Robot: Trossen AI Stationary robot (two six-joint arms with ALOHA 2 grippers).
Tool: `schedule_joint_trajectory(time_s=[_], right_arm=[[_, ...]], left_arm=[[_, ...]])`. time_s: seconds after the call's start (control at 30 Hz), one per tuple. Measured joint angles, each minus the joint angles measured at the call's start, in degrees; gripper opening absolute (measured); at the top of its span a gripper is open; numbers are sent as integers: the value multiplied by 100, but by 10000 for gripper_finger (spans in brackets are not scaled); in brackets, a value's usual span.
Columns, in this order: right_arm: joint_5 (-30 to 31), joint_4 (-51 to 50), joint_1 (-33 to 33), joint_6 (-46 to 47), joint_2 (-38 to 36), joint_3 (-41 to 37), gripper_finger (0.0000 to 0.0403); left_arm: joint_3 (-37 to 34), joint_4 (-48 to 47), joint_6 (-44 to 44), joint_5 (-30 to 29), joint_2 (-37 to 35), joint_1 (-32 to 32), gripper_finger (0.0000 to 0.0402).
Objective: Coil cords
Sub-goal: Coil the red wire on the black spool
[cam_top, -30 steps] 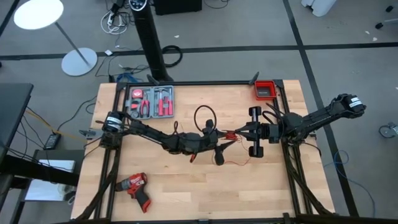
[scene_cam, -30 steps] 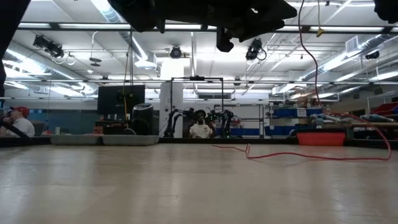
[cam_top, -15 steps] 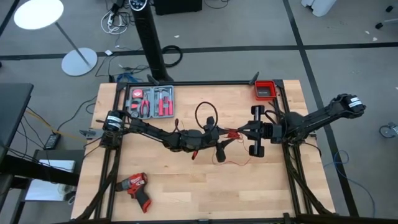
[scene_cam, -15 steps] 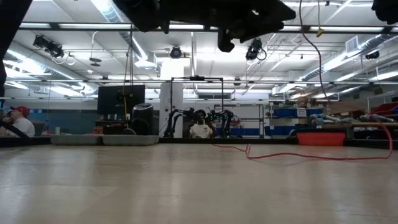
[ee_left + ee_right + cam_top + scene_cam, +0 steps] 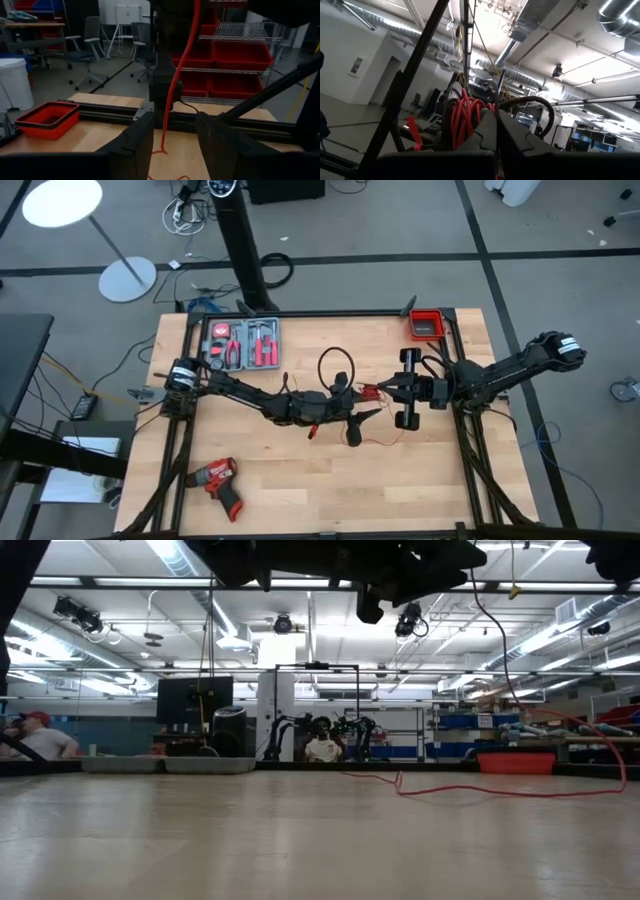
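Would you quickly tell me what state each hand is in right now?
Left hand: open, thin bright red wire running between its fingers.
Right hand: shut; whether it pinches anything cannot be told.

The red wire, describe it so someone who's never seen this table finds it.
On the wooden table, look mid-table where the two arms meet. The red wire bunches there and trails thinly onto the wood. Bright red and hair-thin, unlike the thicker black cable looping beside it.

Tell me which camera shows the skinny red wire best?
The low view: the red wire trails across the table and climbs toward the arms. The left wrist view shows a strand hanging between its open fingers. The right wrist view shows bunched loops. The high view shows only small bits.
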Motion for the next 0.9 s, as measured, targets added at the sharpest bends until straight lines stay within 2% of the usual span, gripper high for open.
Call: schedule_joint_trajectory(time_s=[0.47,0.57,0.7,0.9], right_arm=[[119,881,2,-2,535,2,1],[116,938,2,10,557,2,1],[113,937,91,43,557,2,1],[199,821,266,-41,546,2,1]], left_arm=[[0,28,107,-319,0,11,145],[-1,48,116,-445,0,11,109],[-2,1,83,-538,-2,11,17],[0,-359,158,-803,-19,-10,2]])
